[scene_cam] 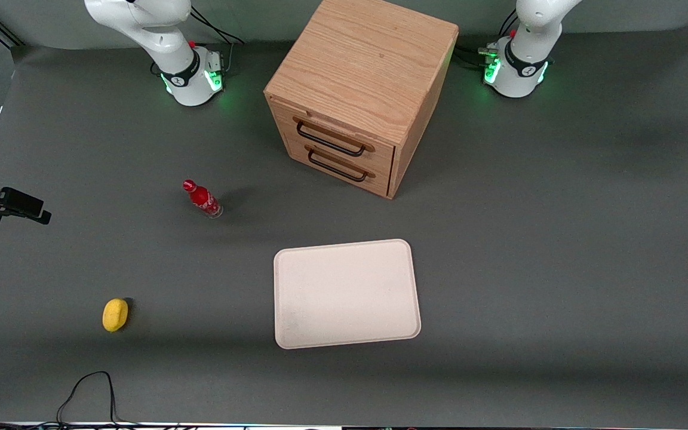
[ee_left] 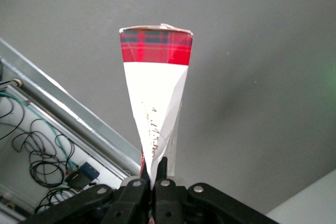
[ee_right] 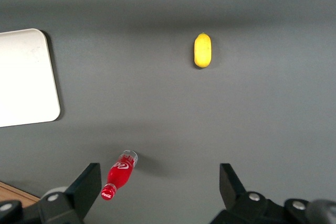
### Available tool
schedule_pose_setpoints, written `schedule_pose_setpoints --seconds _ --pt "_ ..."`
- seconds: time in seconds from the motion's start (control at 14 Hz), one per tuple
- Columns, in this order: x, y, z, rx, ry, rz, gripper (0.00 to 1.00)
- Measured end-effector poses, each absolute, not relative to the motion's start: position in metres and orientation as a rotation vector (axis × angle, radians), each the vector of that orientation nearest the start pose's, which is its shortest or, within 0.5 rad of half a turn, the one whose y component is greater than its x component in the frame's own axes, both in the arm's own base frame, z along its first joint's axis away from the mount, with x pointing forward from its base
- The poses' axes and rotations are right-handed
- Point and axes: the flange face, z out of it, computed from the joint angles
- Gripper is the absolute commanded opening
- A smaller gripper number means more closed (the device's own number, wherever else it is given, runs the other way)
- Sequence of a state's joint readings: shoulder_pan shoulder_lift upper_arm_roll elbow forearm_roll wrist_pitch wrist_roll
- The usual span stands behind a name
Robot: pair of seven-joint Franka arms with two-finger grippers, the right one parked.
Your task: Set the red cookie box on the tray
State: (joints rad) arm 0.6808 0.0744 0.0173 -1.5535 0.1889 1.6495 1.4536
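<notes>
Nearest the front camera I see the cream-white tray [scene_cam: 347, 292] lying bare on the grey table [scene_cam: 559, 239], nearer the camera than the wooden drawer cabinet [scene_cam: 359, 89]; neither my working gripper nor the box shows in that view, so both sit outside its frame. On the left wrist view, the gripper [ee_left: 156, 184] is clamped on one end of the red cookie box [ee_left: 156, 98], whose long axis runs straight out from the fingers over open table. From there I judge I must carry it across to the tray. On the right wrist view the tray's corner [ee_right: 26, 77], a small red bottle [ee_right: 119, 174] and a yellow lemon [ee_right: 202, 50] show.
</notes>
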Motion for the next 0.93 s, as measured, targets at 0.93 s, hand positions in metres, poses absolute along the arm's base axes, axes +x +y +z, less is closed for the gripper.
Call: schedule_pose_setpoints --seconds 0.93 --pt "0.611 0.036 0.609 -3.081 0.285 0.221 0.0"
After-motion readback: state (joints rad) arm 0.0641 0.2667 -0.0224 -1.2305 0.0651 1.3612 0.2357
